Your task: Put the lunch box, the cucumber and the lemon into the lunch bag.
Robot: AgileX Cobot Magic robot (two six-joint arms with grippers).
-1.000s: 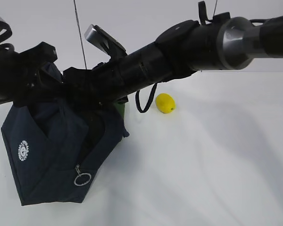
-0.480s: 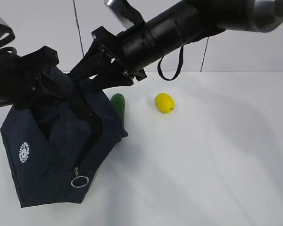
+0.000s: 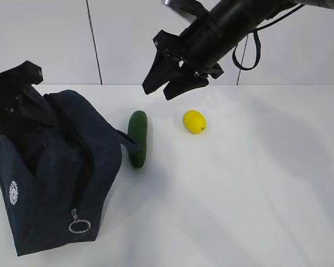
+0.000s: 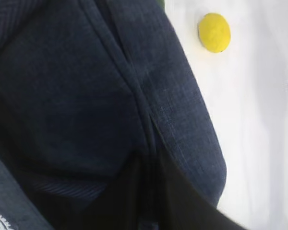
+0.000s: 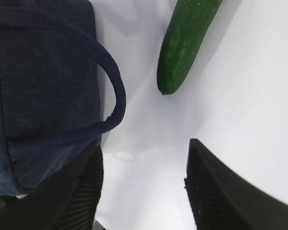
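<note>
The dark navy lunch bag (image 3: 55,183) stands at the left of the table with its top unzipped, and it fills the left wrist view (image 4: 86,96). My left gripper (image 3: 33,105) is shut on the bag's upper rim. A dark green cucumber (image 3: 137,138) lies just right of the bag, close to a loop handle (image 5: 115,96). The yellow lemon (image 3: 194,121) rests further right (image 4: 214,31). My right gripper (image 3: 158,92) hangs open and empty in the air above the cucumber (image 5: 185,43). The lunch box is out of view.
The zipper's metal ring pull (image 3: 79,226) dangles on the bag's front, near a round white logo (image 3: 13,192). The white table (image 3: 245,194) stretches right and forward of the lemon. A pale wall stands behind.
My right arm has risen up and to the right, away from the bag's mouth. The bag has settled leftward, and the whole cucumber now shows. The left gripper kept its hold.
</note>
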